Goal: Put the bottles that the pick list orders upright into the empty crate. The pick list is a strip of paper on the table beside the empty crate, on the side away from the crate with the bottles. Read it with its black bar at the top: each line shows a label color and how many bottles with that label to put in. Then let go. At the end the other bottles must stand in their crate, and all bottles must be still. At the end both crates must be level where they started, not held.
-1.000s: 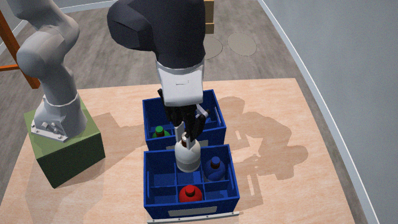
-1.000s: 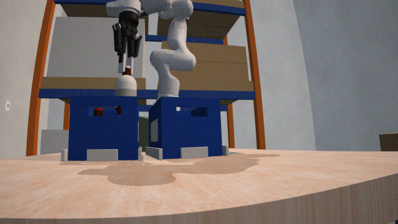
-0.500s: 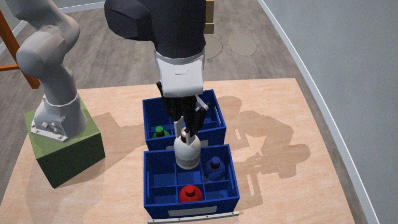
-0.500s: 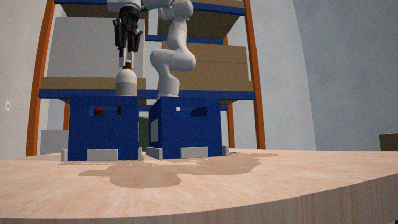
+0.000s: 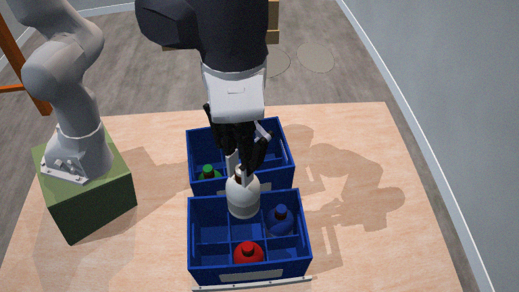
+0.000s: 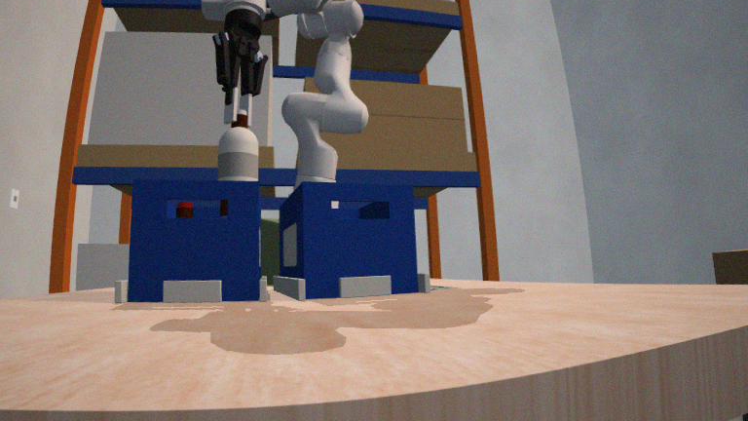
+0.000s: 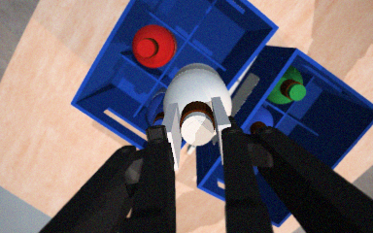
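My gripper (image 5: pixel 238 174) (image 6: pixel 239 118) (image 7: pixel 196 115) is shut on the neck of a white bottle (image 5: pixel 243 195) (image 6: pixel 238 157) (image 7: pixel 196 84). The bottle hangs upright, its base about level with the rim of the near crate (image 5: pixel 292 268) (image 6: pixel 193 250). That crate holds a red bottle (image 5: pixel 244 256) (image 7: pixel 162 44) and a blue bottle (image 5: pixel 279 224). The far crate (image 5: pixel 283 178) (image 6: pixel 358 250) holds a green bottle (image 5: pixel 208 176) (image 7: pixel 279 94) and another blue bottle (image 7: pixel 264 116); the fingers hide part of it. The pick list (image 6: pixel 441 287) barely shows beyond it, unreadable. Both crates look level.
The crates stand close together, with grey strips (image 6: pixel 192 290) around their bases. The arm's base is on a green block (image 5: pixel 95 204) beside the crates. A tall rack (image 6: pixel 474 118) with boxes stands behind in the exterior view.
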